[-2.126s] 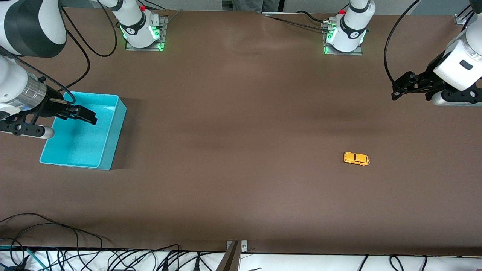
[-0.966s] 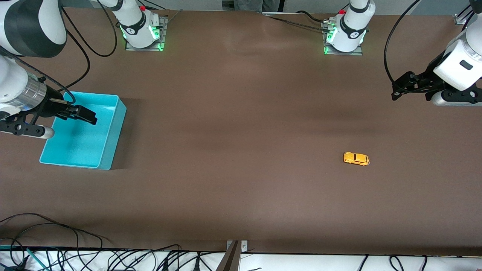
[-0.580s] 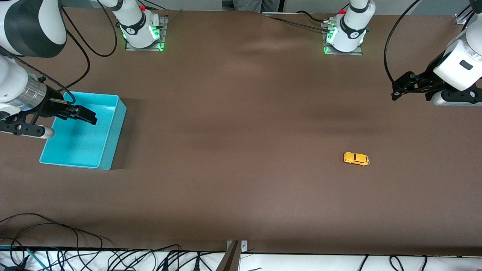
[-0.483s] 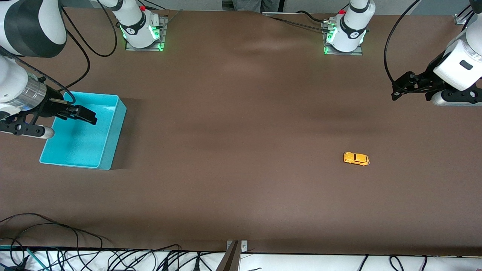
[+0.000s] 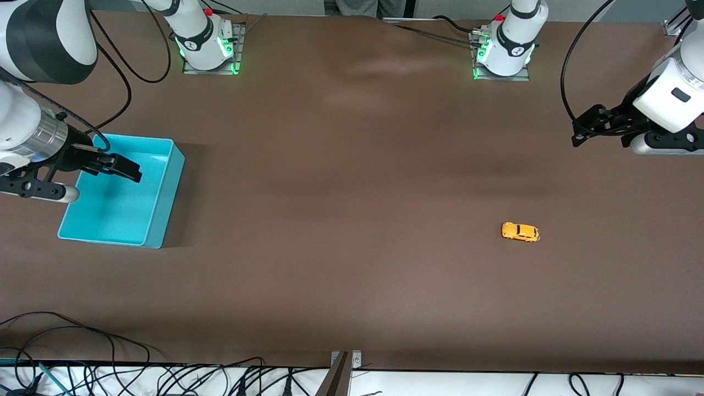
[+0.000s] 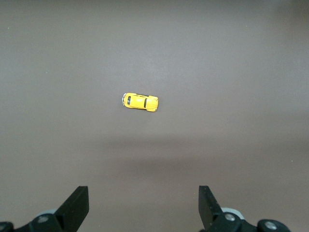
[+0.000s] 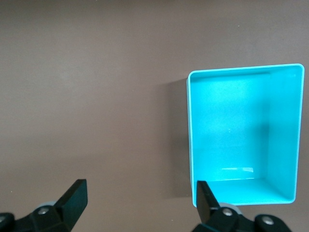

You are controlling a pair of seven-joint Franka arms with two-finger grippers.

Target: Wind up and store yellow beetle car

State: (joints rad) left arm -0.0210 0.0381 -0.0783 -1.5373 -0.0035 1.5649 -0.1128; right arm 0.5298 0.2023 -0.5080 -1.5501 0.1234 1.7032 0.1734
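The yellow beetle car (image 5: 520, 232) stands alone on the brown table toward the left arm's end; it also shows in the left wrist view (image 6: 139, 102). My left gripper (image 5: 578, 132) hangs open and empty high over the table, apart from the car, its black fingertips (image 6: 77, 208) wide apart. My right gripper (image 5: 132, 171) is open and empty in the air over the turquoise bin (image 5: 165, 192), which is empty in the right wrist view (image 7: 190, 125).
The two arm bases (image 5: 208, 49) (image 5: 503, 55) stand along the table's edge farthest from the front camera. Cables (image 5: 66, 352) lie along the nearest edge, with a metal bracket (image 5: 344, 371) at its middle.
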